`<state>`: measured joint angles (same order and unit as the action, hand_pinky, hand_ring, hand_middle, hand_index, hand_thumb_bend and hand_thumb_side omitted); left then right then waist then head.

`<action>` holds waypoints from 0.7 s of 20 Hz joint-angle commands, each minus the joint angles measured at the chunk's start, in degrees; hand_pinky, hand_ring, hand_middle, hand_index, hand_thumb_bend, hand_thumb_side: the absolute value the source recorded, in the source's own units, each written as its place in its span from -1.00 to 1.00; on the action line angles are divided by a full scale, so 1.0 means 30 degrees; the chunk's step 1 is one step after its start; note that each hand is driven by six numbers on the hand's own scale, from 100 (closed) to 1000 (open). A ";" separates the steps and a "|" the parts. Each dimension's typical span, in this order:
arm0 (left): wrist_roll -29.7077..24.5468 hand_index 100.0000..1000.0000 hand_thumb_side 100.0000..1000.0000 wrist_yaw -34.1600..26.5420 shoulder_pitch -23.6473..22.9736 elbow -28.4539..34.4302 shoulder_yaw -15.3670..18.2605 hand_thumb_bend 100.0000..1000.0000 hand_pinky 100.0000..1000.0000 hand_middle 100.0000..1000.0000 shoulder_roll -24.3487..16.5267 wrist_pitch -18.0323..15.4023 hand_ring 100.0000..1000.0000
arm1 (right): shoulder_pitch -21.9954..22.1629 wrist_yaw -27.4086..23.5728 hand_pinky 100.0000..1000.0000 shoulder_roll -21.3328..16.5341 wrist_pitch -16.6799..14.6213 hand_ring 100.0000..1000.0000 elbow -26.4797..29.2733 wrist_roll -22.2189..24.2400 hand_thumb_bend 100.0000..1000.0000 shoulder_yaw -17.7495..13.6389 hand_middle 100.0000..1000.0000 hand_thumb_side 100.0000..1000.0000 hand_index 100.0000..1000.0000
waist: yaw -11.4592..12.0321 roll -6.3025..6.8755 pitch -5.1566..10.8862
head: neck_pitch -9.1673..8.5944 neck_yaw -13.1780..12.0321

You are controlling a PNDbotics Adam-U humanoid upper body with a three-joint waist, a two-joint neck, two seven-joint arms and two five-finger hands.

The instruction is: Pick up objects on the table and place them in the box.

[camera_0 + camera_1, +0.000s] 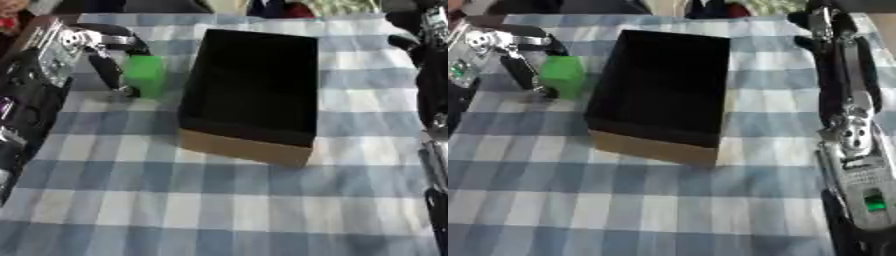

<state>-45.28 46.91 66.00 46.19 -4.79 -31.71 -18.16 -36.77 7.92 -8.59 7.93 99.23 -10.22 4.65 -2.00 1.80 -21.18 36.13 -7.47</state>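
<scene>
Left eye view: we're seeing our left hand (103,52) curling fingers round the green block (145,75), just left of the box (254,85); right hand's (833,30) fingers we can't tell.

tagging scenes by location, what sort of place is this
Probably an indoor table set up for robot practice: a blue-and-white checked tablecloth, an open black-lined cardboard box, and a green block at the robot's left hand.

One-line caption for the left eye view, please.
Left hand curled round a green object beside the open black-lined cardboard box on a blue checked tablecloth.
</scene>
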 commanded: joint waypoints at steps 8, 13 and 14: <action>-0.0613 0.12 -1.00 0.0085 0.0528 0.0859 -0.0184 -0.64 0.75 -0.30 -0.0484 -0.0363 0.11 | -0.0032 0.0034 0.66 -0.0205 0.0078 0.75 0.0205 -0.0088 -1.00 -0.0055 0.36 0.84 0.86 | 0.0110 -0.0025 0.0573 | 0.0150 0.0008; -0.0016 -0.01 -1.00 -0.0774 0.0801 0.2079 0.0083 -0.96 0.66 -0.44 -0.0586 0.0529 0.00 | 0.0140 0.0188 0.66 -0.0011 0.0004 0.75 0.0347 -0.0043 -1.00 -0.0057 0.35 0.80 0.86 | 0.0180 -0.0027 0.0840 | 0.0304 0.0129; 0.0301 -0.03 -1.00 -0.0903 0.0850 0.2454 0.0094 -1.00 0.64 -0.46 -0.0595 0.0898 -0.02 | 0.0162 0.0230 0.66 0.0022 -0.0009 0.75 0.0377 -0.0021 -1.00 -0.0051 0.35 0.78 0.86 | 0.0178 -0.0025 0.0891 | 0.0346 0.0148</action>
<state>-44.73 44.90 67.11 51.49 -5.19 -31.73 -16.10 -35.74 8.25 -8.32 7.96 99.24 -10.25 4.62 -1.58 1.70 -20.12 36.72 -7.16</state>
